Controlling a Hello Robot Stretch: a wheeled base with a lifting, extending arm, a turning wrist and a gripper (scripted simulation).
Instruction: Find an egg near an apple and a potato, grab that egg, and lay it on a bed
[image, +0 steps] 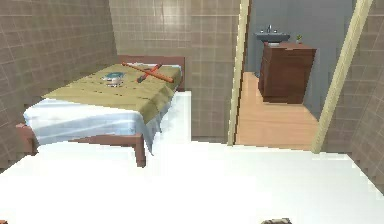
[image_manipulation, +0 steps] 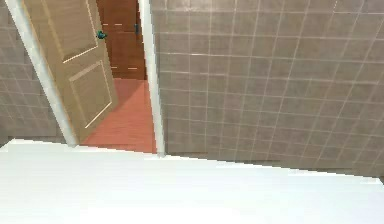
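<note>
1. White surface (image: 150, 185) lies nearest me, broad and flat, and I place everything else from it.
2. At its near edge, toward the forward view's right, I see a small dark thing (image: 276, 220) that I cannot name.
3. On the white surface, toward the forward view's left, stands the bed (image: 85, 118): a reddish wooden frame, a white sheet hanging down the side and a tan blanket on top.
4. On the blanket, at the end farther from me, lie a red crossed thing (image: 150, 72) and, beside it, a round grey thing (image: 116, 77). Both are too small for me to name.
5. I cannot tell where the egg is.
6. Past the white surface's far edge, toward the forward view's right, a doorway (image: 275, 120) opens onto an orange wooden floor.
7. Through it, well back from the white surface, stands a dark wooden cabinet (image: 285, 72) with a basin (image: 272, 37) and a small green plant (image: 298, 38) on top.
8. In the arm side view, a tiled wall (image_manipulation: 270, 80) rises directly behind the white surface.
9. Left of that wall, a wooden door (image_manipulation: 75, 60) with a dark handle (image_manipulation: 101, 36) stands swung open, and a reddish floor (image_manipulation: 125, 110) runs away from the white surface beyond it.
10. I cannot tell the pincer's state from these pictures.
</note>
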